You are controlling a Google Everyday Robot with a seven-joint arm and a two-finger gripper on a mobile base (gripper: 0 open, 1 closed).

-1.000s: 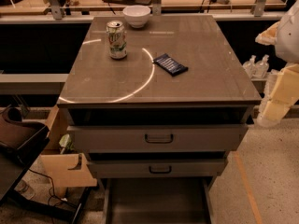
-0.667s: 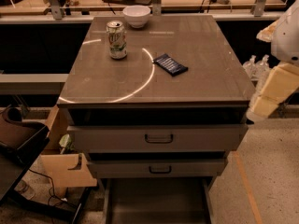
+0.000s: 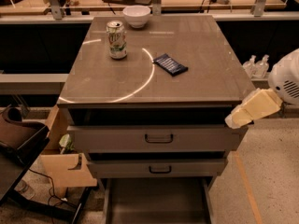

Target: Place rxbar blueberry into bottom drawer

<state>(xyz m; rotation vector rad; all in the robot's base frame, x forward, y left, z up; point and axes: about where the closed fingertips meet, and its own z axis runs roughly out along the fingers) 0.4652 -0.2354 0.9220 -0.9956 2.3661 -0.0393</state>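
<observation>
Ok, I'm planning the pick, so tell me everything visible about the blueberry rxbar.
The rxbar blueberry is a small flat rectangular bar in a dark navy wrapper with pale print. It lies flat, skewed, on the grey tabletop right of the soda can, touching nothing else. The gripper is beside the tabletop's right front corner, apart from the bar.

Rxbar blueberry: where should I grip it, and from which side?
Probably best to come straight down from above and pinch the rxbar blueberry across its narrow width at mid-length: it lies flat and diagonal on the cabinet top. The gripper hangs beside the front-right corner.
</observation>
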